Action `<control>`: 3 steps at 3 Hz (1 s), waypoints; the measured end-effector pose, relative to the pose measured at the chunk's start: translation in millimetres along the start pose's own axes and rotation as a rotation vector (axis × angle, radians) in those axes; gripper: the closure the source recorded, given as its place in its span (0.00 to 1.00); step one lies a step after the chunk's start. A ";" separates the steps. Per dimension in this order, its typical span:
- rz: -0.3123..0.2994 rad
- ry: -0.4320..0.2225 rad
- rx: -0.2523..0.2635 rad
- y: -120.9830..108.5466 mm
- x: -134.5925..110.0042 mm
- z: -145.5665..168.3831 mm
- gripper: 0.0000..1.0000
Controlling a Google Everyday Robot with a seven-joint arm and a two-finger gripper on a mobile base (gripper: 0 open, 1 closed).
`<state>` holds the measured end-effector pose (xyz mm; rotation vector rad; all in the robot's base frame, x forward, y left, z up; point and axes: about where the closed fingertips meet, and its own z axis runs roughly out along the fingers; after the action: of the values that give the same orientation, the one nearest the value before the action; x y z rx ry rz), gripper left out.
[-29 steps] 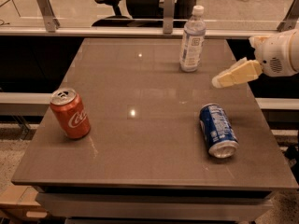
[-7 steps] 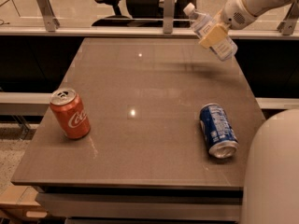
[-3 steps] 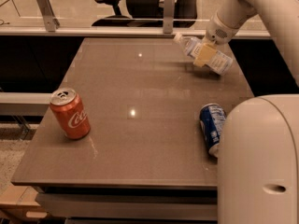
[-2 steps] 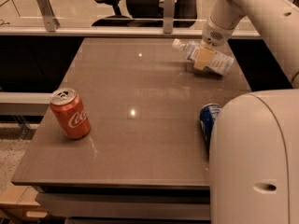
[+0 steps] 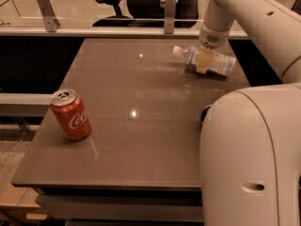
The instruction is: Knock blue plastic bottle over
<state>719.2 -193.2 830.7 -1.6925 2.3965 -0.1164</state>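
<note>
From my station I saw the arm [image 5: 256,14] come in from the 1 o'clock corner of the frame. Its pale upper link sloped down and leftward to a round wrist that pointed almost straight down at the table [image 5: 141,102]. A much bulkier section of the same arm filled the foreground at 4 to 5 o'clock and blocked my view of that part of the tabletop. The gripper [image 5: 204,62] hung below the wrist at about 1 o'clock on the table, close to the far edge. It was low enough that a pale yellowish pad lay across the middle of the blue plastic bottle [image 5: 220,63] and touched it. The jaws were clamped on the bottle, though only that one pad showed against it. The bottle was held on its side between the gripper's fingers. Its white cap pointed roughly toward 9 o'clock and its base toward 3 o'clock, with the cap end a little farther back. The body looked clear with a faint blue tint toward the base, and a pale label wrapped its middle. A red cola can [image 5: 70,114] stood upright at about 8 o'clock on the table, well apart from the bottle and the gripper.
</note>
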 end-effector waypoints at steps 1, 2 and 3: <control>-0.048 0.078 0.016 0.0 -2.7 4.3 0.82; -0.048 0.082 0.017 -0.6 -2.3 7.7 0.59; -0.049 0.083 0.015 -0.8 -2.8 10.9 0.35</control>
<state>723.1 -190.2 820.6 -1.7738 2.4061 -0.2160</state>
